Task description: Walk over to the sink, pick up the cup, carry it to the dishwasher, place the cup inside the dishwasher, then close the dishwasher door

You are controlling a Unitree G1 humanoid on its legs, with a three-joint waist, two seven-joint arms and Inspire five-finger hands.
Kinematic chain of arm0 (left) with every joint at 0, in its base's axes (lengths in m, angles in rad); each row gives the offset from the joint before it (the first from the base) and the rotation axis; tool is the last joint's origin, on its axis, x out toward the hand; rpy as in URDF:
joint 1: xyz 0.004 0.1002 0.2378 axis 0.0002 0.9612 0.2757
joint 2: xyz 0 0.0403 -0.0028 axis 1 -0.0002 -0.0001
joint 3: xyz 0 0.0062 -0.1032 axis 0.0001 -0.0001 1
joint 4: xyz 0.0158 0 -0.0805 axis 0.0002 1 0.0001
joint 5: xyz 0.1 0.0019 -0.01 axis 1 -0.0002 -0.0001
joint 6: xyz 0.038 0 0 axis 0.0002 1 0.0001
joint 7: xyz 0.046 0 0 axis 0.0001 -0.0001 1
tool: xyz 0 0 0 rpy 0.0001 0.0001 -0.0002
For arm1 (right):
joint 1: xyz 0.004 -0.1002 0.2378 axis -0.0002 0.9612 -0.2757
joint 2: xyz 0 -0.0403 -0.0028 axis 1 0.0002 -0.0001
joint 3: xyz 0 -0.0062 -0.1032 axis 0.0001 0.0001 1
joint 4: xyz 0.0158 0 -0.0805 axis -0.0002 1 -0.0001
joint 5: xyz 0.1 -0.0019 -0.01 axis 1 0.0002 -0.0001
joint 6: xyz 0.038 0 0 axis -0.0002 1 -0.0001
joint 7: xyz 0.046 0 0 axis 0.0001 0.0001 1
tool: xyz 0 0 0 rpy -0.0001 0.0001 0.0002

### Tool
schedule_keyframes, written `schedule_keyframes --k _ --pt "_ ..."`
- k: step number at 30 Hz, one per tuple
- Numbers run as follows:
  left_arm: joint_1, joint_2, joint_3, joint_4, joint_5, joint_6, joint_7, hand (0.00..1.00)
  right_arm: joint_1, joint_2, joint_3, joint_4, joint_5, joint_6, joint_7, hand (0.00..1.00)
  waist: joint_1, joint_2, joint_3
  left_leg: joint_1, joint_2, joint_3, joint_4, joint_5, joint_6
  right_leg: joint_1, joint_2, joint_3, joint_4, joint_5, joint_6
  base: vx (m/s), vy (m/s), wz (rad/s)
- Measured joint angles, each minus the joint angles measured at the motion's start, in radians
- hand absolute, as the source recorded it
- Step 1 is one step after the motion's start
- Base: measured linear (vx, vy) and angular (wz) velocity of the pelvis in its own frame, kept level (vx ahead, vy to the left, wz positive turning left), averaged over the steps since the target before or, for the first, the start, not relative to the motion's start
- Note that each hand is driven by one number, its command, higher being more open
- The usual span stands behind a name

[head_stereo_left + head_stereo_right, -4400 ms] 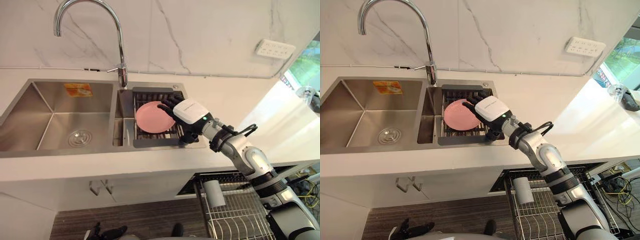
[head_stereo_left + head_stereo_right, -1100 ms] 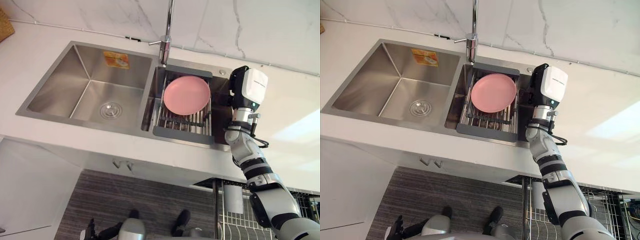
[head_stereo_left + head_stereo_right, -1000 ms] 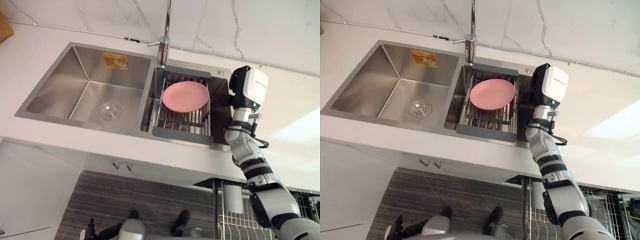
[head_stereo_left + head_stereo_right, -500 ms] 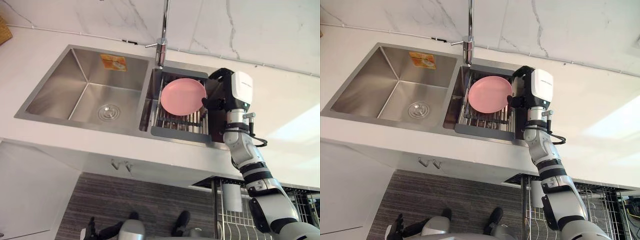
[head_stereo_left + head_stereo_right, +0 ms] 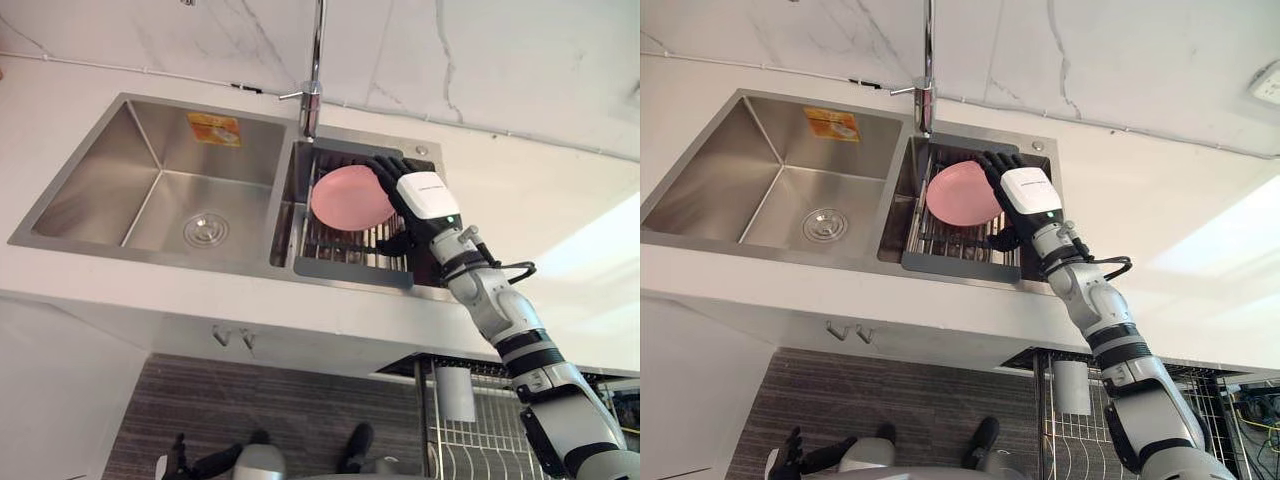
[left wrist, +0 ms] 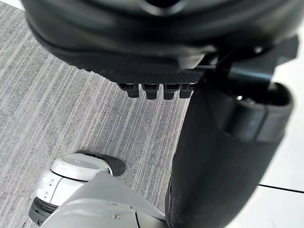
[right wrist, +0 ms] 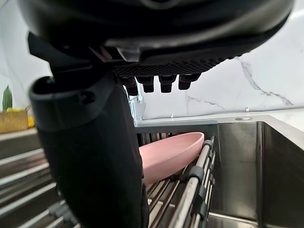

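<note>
hovering right hand (image 5: 425, 195) over pink plate (image 5: 345, 198)

Pink plate (image 5: 345, 197), tilted, in sink rack (image 5: 350, 270)

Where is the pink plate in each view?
Left eye view: plate just above centre, on the rack.
Right eye view: plate just above centre, on the rack.
Right wrist view: plate below centre, on the rack bars.
Left wrist view: camera faces the floor.
Shared landmark: the rack.

One plate (image 5: 345, 198), perhaps one cup (image 5: 457, 393)
</note>
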Motion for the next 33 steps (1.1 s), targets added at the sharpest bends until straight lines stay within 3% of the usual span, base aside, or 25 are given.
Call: schedule_keyframes --k 11,18,26,27,33 --pt "-0.001 0.004 -0.003 0.001 0.0 0.023 -0.002 1.0 -0.017 -0.016 0.085 0.011 -0.075 0.06 0.064 1.0 0.003 -0.001 -0.003 -0.008 0.0 0.003 0.003 0.0 0.0 -0.011 0.001 0.008 0.0 0.004 -0.003 0.0 0.002 -0.01" --pt "-0.049 0.04 -0.046 -0.076 -0.004 0.208 -0.021 1.0 -0.106 -0.007 0.145 0.071 -0.143 0.089 0.117 1.0 0.014 -0.001 -0.003 -0.01 -0.003 0.0 0.013 0.0 0.001 -0.008 -0.001 0.009 0.0 0.013 -0.006 -0.01 0.003 0.0" --pt "-0.095 0.043 -0.045 -0.067 -0.021 0.245 -0.022 1.0 -0.178 -0.006 0.189 0.141 -0.236 0.115 0.113 1.0 0.045 -0.001 -0.006 -0.058 0.007 -0.008 0.047 0.0 0.002 -0.03 0.009 0.005 0.0 0.018 -0.013 -0.04 -0.009 0.04" --pt "-0.103 0.042 -0.045 -0.065 -0.021 0.245 -0.023 1.0 -0.183 -0.006 0.191 0.159 -0.253 0.121 0.113 0.0 0.052 -0.001 -0.006 -0.06 0.01 -0.01 0.049 0.0 0.002 -0.03 0.011 0.004 0.0 0.018 -0.013 -0.02 -0.015 0.05" --pt "-0.13 0.044 -0.042 -0.035 -0.021 0.245 -0.023 1.0 -0.209 -0.006 0.233 0.204 -0.268 0.141 0.125 0.0 0.06 -0.002 -0.008 -0.075 0.011 -0.021 0.065 -0.001 0.0 -0.031 0.012 -0.003 0.0 0.018 -0.013 -0.01 -0.003 0.05"
